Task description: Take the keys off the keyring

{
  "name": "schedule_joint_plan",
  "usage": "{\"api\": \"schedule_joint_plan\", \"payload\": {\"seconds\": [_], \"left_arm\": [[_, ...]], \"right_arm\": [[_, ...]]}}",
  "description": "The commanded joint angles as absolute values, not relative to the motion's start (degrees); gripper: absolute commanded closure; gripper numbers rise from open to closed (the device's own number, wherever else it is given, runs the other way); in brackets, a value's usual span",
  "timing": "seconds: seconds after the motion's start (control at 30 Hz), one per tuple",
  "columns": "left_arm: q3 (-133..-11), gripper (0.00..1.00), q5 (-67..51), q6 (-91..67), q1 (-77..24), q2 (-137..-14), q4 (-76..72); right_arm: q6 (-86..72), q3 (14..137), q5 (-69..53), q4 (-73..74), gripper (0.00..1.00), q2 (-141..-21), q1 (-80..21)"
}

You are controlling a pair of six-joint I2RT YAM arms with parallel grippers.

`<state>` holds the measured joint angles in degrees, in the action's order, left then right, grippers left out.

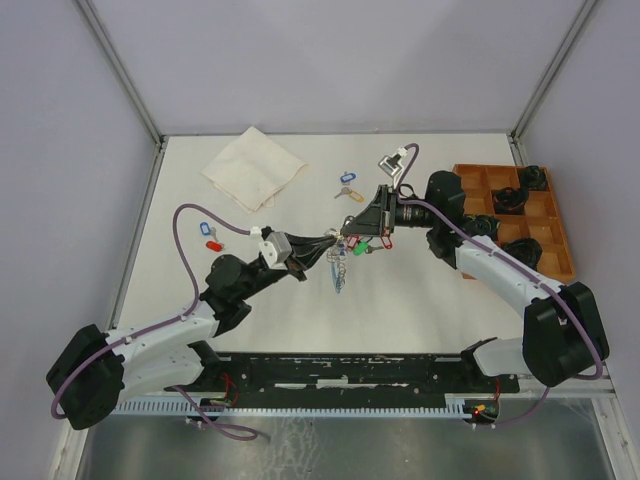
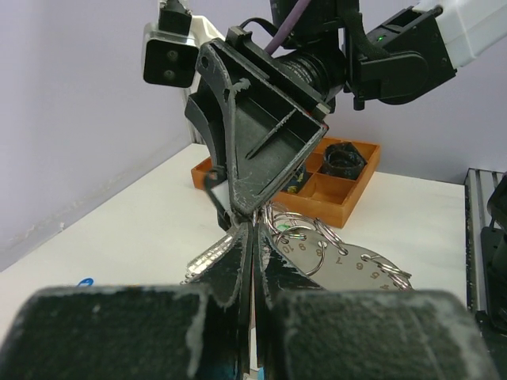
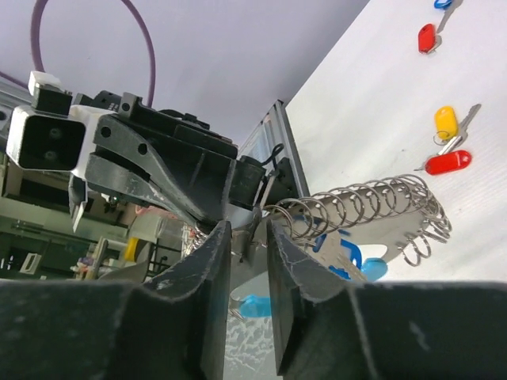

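1. my left gripper (image 2: pixel 249 237) was pressed shut and pinched the keyring (image 2: pixel 313 245) at its tips; silver metal showed on both sides of the closed fingers.
2. my right gripper (image 3: pixel 247 237) had its fingers (image 3: pixel 212 269) parted by a narrow gap, tip to tip with the left one. i could not tell whether they touched the ring.
3. in the top view the keyring sat at the centre of the frame, between the two grippers, with coloured tags dangling below it over the table (image 1: pixel 420 290).
4. a blue-tagged key (image 1: pixel 347 177) and a yellow-tagged key (image 1: pixel 350 194) lay loose just above centre. a second blue tag (image 1: pixel 208 230) and a red tag (image 1: pixel 213 243) lay at the left.
5. a folded cloth (image 1: pixel 253 167) lay at the upper left, and an orange tray (image 1: pixel 470 185) at the right edge.
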<state>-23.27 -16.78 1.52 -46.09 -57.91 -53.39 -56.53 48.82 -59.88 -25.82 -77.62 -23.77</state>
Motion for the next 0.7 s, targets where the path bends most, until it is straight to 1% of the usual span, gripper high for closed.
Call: {"api": "schedule_joint_plan", "payload": {"seconds": [0.0, 0.13, 0.23, 0.4, 0.57, 0.67], "left_arm": [[-23.92, 0.97, -15.29, 0.53, -46.15, -57.13, -60.09], [-23.39, 0.97, -15.21, 0.36, -46.28, -56.89, -60.45], [-23.15, 0.97, -15.2, 0.27, -46.25, -56.49, -60.42], [-23.07, 0.97, -15.44, 0.27, -46.28, -55.82, -60.09], [-23.06, 0.97, -16.02, -0.14, -46.23, -55.97, -60.49], [-23.16, 0.97, -16.49, -0.73, -46.29, -56.02, -60.76]], "right_arm": [[-52.04, 49.97, -59.43, -24.97, 0.64, -75.47, -23.29], [-47.54, 51.61, -60.24, -20.66, 0.48, -74.75, -22.96], [-41.85, 53.45, -60.96, -15.13, 0.41, -74.0, -22.4], [-21.43, 60.06, -59.89, 5.67, 0.38, -72.54, -22.11], [-10.31, 62.98, -58.46, 14.25, 0.37, -71.7, -22.89], [-0.12, 66.38, -55.34, 22.94, 0.37, -71.3, -23.08]]}}
